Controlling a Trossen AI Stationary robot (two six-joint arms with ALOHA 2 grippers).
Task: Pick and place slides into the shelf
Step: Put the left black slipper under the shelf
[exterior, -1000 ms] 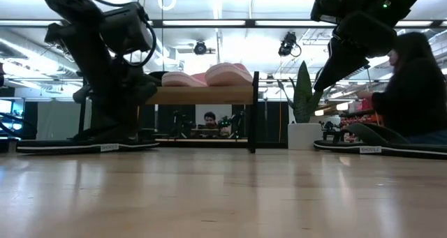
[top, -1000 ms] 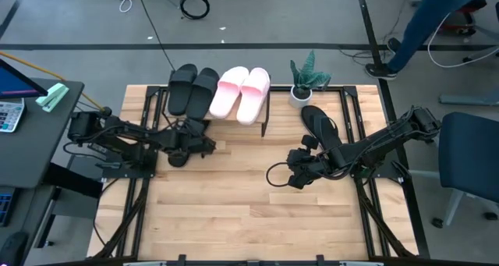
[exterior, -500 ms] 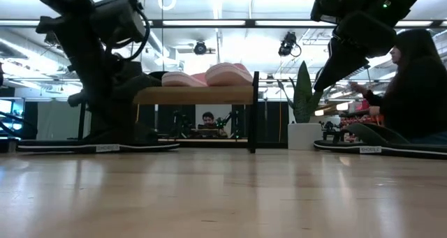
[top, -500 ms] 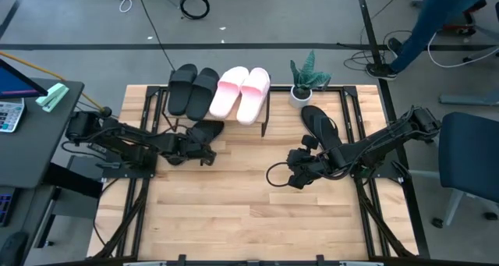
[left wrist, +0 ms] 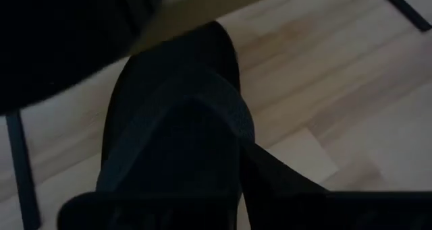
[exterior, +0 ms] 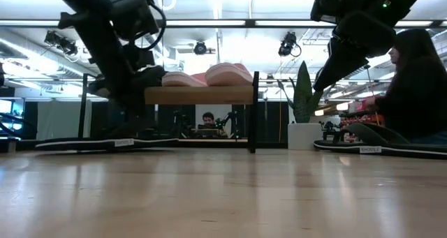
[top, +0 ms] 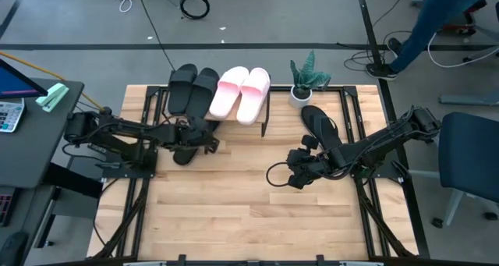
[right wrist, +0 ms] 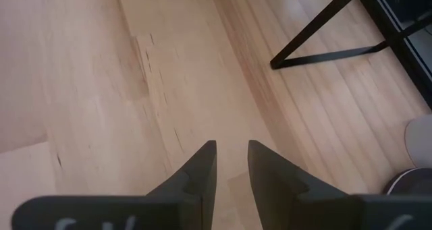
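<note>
Black flip-flop on the left lies flat on the tabletop at the foot of the shelf, its front end tucked under the shelf's near edge; half a second ago it sat a little farther out and to the left. Low view: its sole now rests a touch nearer the right. Left gripper is clamped on this flip-flop, jaws drawn together where a second ago they stood well apart; left wrist view shows the dark strap and footbed with wood tabletop around them.

Shelf top carries the black slides side by side on the left and the pink slides on the right, unchanged.

Second black flip-flop lies on the table's right side, near the potted plant, same spot as before.

Right gripper hangs over bare wood at mid-table, close beside the second flip-flop, fingers parted a little with nothing between them; no shift from the earlier frames.

A person sits beyond the table on the right.
</note>
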